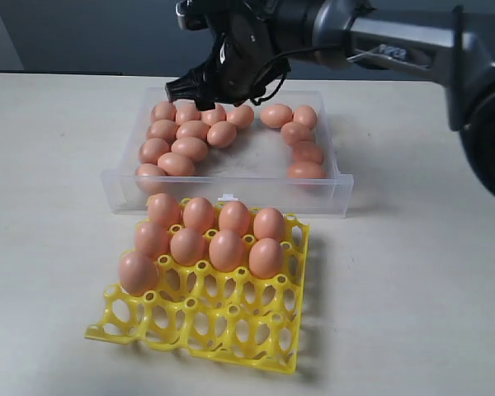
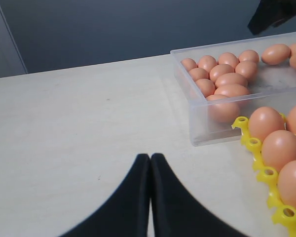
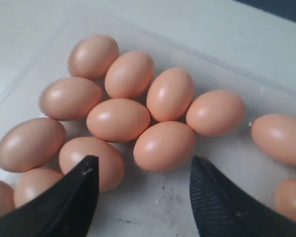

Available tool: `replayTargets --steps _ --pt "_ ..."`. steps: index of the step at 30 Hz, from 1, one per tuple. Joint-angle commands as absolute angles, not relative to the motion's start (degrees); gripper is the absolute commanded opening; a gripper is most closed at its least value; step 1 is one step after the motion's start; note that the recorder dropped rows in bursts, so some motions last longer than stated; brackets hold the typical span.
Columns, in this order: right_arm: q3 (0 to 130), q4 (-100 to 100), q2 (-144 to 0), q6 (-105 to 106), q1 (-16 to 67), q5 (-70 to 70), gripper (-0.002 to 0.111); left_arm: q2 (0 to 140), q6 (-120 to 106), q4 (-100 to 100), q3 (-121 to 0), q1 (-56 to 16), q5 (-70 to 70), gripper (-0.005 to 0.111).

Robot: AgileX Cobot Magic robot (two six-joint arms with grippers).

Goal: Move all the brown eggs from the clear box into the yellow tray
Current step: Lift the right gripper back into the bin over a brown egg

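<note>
Orange-tan brown eggs (image 1: 190, 148) lay in two groups inside the clear box (image 1: 231, 196): a tight cluster at its left end and a looser curve of five at its right, with bare floor between them. Nine more sat in the yellow tray (image 1: 231, 330): four in the row nearest the box, four in the next, and one at the left end of the third. The tray stood on the table (image 1: 49, 247) just in front of the box. Your right tool (image 1: 190, 85) hung over the box's far left corner, and its body covered the rearmost part of that cluster in the exterior view. The right wrist view showed you that tool (image 3: 144, 163) with its fingers spread wide, holding nothing, above the left cluster. Your left tool (image 2: 150, 165) appeared in the left wrist view alone, fingers pressed together over bare table, apart from the box's left end.
</note>
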State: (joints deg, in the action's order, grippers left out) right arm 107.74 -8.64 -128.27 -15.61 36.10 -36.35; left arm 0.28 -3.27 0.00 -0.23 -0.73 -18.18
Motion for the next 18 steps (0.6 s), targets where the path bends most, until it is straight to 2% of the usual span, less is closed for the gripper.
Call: replayTargets --steps 1,7,18 --pt "116.4 -6.2 -135.3 -15.0 34.9 -42.8 0.053 0.0 -3.2 0.0 0.0 -0.5 -17.7 0.000" --pt "122.4 -4.1 -140.7 -20.4 32.7 -43.0 0.053 0.0 -3.2 0.0 0.0 -0.5 -17.7 0.000" --pt "122.6 4.6 -145.4 -21.4 31.3 -42.2 0.053 0.0 -3.2 0.0 0.0 -0.5 -17.7 0.000"
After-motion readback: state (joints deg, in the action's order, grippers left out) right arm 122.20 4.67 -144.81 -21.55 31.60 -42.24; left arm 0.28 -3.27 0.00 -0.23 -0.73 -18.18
